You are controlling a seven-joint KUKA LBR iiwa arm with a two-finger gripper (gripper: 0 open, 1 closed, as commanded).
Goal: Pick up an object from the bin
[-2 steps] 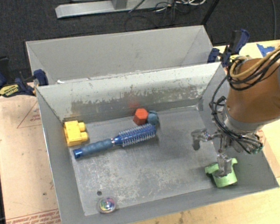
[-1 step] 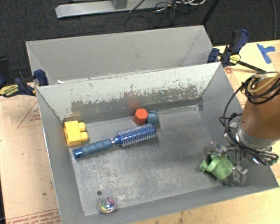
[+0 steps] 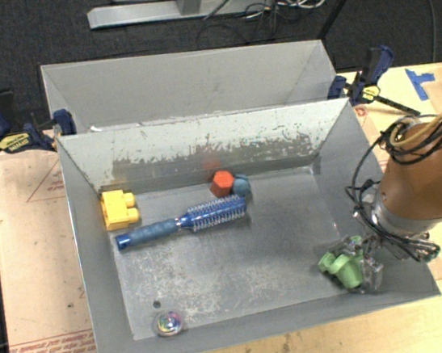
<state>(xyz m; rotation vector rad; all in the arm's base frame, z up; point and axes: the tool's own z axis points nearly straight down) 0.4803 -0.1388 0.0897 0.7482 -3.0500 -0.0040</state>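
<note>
In the camera view, the gripper point(image 3: 369, 263) is hanging low in the lower right corner of the grey bin point(image 3: 219, 282), under the orange cover point(image 3: 429, 175) of the arm, which is reaching in from the right of the frame. A small green toy piece point(image 3: 340, 269) is lying on the floor of the bin just beside the gripper, on its left side, and seems to be touching it; I cannot tell how wide the gripper is standing, nor whether it is gripping the green piece. The long axis of the green piece is running from the upper left to the lower right. Well apart, in the upper left part of the floor, a blue hairbrush point(image 3: 183, 223) is lying almost level, its handle pointing left. A yellow block point(image 3: 119, 209) is sitting near the handle end, and an orange piece point(image 3: 222, 183) is resting above the bristles. A small shiny ball point(image 3: 168, 324) is lying in the lower left corner.
</note>
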